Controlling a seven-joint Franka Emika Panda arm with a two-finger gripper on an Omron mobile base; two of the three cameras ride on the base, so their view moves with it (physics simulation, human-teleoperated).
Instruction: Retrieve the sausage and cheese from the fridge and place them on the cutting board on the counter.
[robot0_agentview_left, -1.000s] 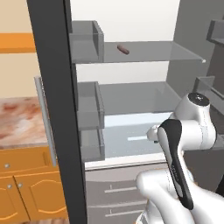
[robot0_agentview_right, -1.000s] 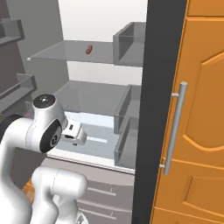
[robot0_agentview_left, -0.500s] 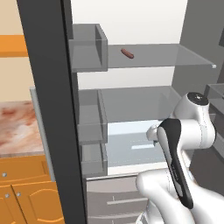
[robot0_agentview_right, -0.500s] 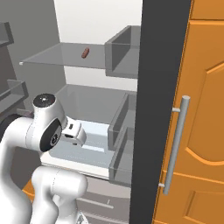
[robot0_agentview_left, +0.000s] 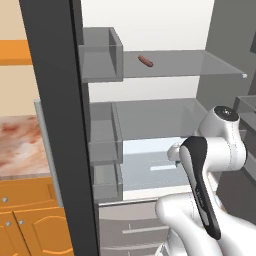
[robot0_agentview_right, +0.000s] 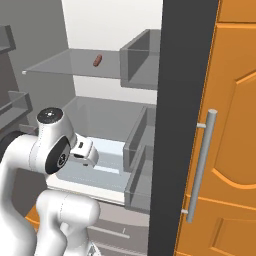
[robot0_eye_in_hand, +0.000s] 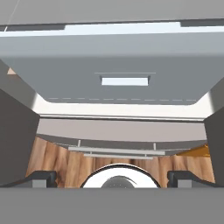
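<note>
Two-finger dark gripper (robot0_eye_in_hand: 112, 177) jaws spread wide, nothing between them; small dark fingertips (robot0_eye_in_hand: 40, 177) at far left and right of hand view bottom. Hand view looks down at the front of the fridge's lower part: pale grey shelf floor, a grey drawer front with a thin bar handle (robot0_eye_in_hand: 117, 151), brown wood floor (robot0_eye_in_hand: 61, 162) below it

White arm with dark joints (robot0_agentview_left: 210, 165) folded in front of the open tall grey steel fridge (robot0_agentview_left: 165, 125); in right base view the wrist end (robot0_agentview_right: 84, 152) sits just in front of the lower shelf, pointing toward the fridge, not touching any item

Small reddish-brown short sausage (robot0_agentview_left: 145, 61) lies on the upper glass shelf (robot0_agentview_left: 200, 62), toward the back, alone, well above and apart from the arm; also seen in right base view (robot0_agentview_right: 97, 60)

Grey door bins (robot0_agentview_left: 100, 55) stacked on the black-edged open left door (robot0_agentview_left: 57, 125); right door bins (robot0_agentview_right: 142, 60) on the other door, dark edge (robot0_agentview_right: 182, 125)

Pinkish-red and white marbled stone counter (robot0_agentview_left: 20, 147) left of the fridge, over orange wooden cabinets (robot0_agentview_left: 30, 220). Orange tall cabinet door right of the fridge; grey vertical bar handle (robot0_agentview_right: 202, 165) on the fridge's open right door

Cheese and cutting board: cannot tell where
</note>
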